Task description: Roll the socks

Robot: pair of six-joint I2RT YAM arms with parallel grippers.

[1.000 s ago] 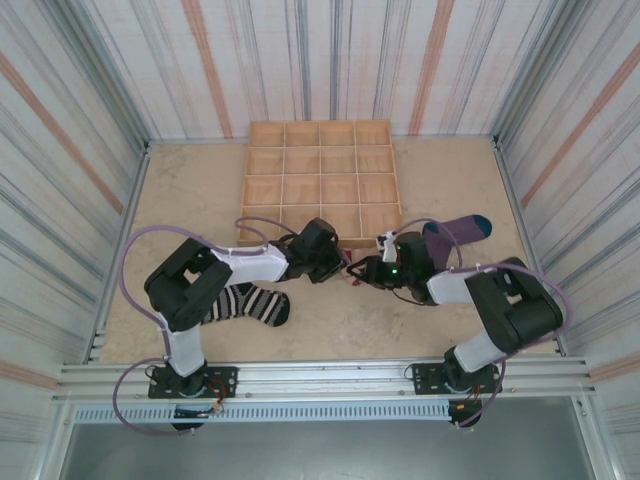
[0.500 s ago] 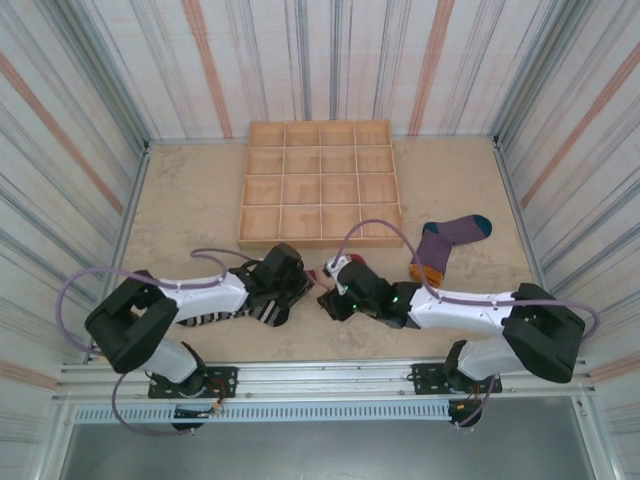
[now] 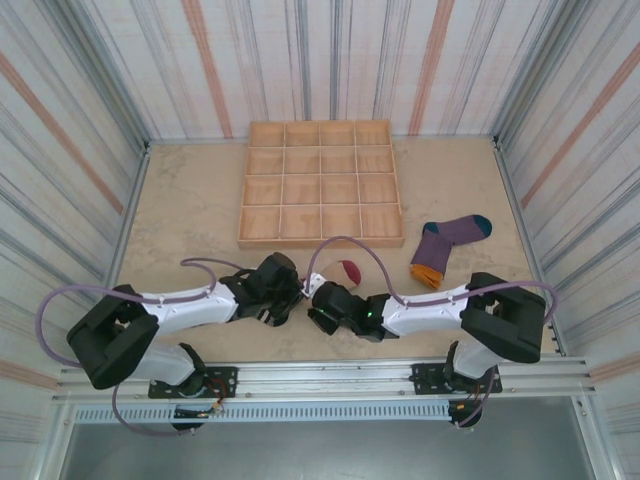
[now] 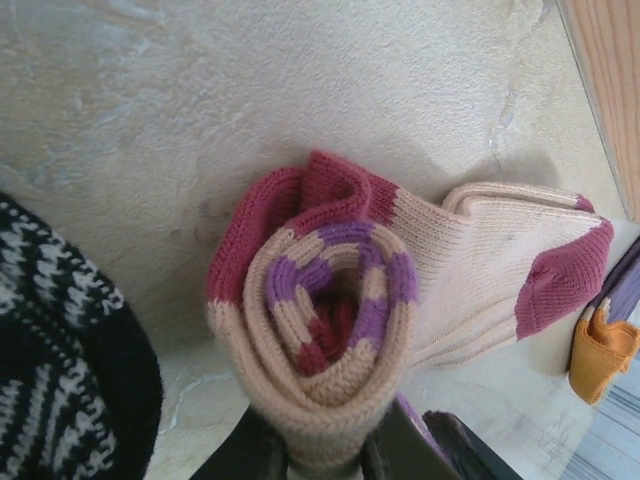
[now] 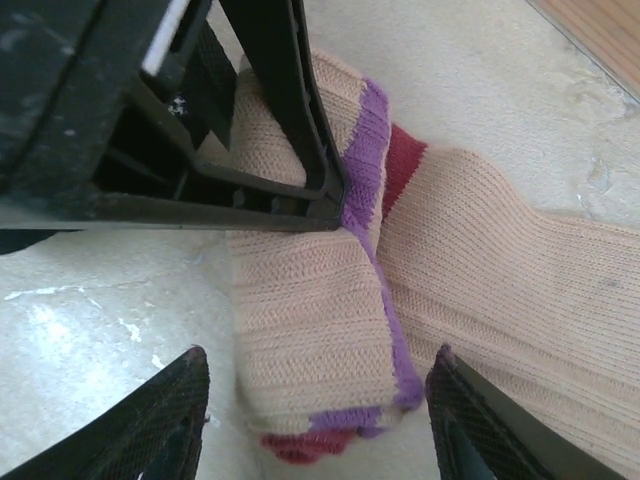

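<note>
Both arms reach low and inward, their wrists meeting at the near centre of the table (image 3: pixel 190 200). The left gripper (image 4: pixel 320 458) is clamped on the rolled end of the tan sock (image 4: pixel 330 300). The sock's red toe lies flat in front of the wooden tray (image 3: pixel 320 180). The right gripper (image 5: pixel 318 352) stands apart, straddling the roll. The black-and-white sock (image 4: pixel 50 350) lies beside it, and the purple sock (image 3: pixel 445 245) lies well to the right.
</note>
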